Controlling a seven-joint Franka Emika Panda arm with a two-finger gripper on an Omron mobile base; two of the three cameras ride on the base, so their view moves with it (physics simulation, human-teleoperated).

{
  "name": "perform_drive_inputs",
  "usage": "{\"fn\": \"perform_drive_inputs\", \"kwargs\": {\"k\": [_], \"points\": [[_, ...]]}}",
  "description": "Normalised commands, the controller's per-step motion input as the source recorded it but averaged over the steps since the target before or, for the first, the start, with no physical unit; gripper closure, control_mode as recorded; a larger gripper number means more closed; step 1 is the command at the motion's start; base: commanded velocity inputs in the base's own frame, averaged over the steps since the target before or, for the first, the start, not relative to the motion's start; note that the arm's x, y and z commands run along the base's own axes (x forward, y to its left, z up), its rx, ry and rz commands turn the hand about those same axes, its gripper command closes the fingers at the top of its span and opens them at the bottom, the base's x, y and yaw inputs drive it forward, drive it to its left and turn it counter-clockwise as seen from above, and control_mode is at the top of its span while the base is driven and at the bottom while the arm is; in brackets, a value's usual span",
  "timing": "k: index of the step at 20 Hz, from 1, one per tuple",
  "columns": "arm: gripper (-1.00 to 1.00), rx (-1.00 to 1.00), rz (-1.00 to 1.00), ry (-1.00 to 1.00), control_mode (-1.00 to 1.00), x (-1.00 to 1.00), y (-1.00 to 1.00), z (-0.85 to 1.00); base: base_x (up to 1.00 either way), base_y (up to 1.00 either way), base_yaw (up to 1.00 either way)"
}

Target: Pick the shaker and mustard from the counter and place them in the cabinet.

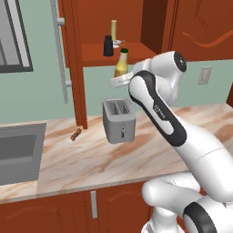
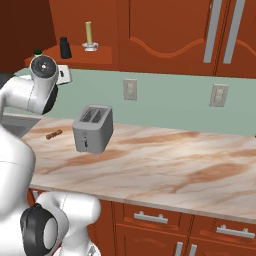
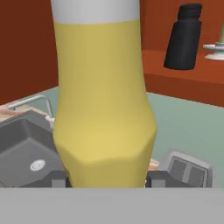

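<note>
One of the two task things is already stowed: the shaker [image 1: 108, 46] stands upright on the cabinet [image 1: 157, 22] shelf, near its front edge, just beside a candle [image 1: 113, 31] in a white holder. The mustard [image 1: 121, 63] is up off the counter [image 1: 91, 159], held upright in the tool [image 1: 120, 78] just in front of and slightly below the shelf's front edge. The tool is closed partway around the bottle's lower body, one finger on each side, so the bottle hangs straight for setting down. Judging by this, the carry is nearly over and what remains is to lift it over the shelf edge beside the shaker.

The mustard is a yellow squeeze bottle, waisted low on its body, with a narrow neck and green cap. A toaster [image 1: 119, 120] stands on the counter below, near the back edge, and the sink [image 1: 18, 154] sits at the counter's left end.
</note>
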Motion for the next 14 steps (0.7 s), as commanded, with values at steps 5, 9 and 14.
{"fn": "perform_drive_inputs", "kwargs": {"k": [5, 9, 14], "points": [[1.00, -0.02, -0.15, 0.00, -1.00, 0.00, -0.13, 0.31, 0.00, 0.00, 0.00], [1.00, -0.04, -0.26, 0.00, -1.00, 0.00, -0.01, 0.17, 0.00, 0.00, 0.00], [1.00, -0.02, -0.23, 0.00, -1.00, 0.02, -0.03, 0.10, 0.00, 0.00, 0.00]]}}
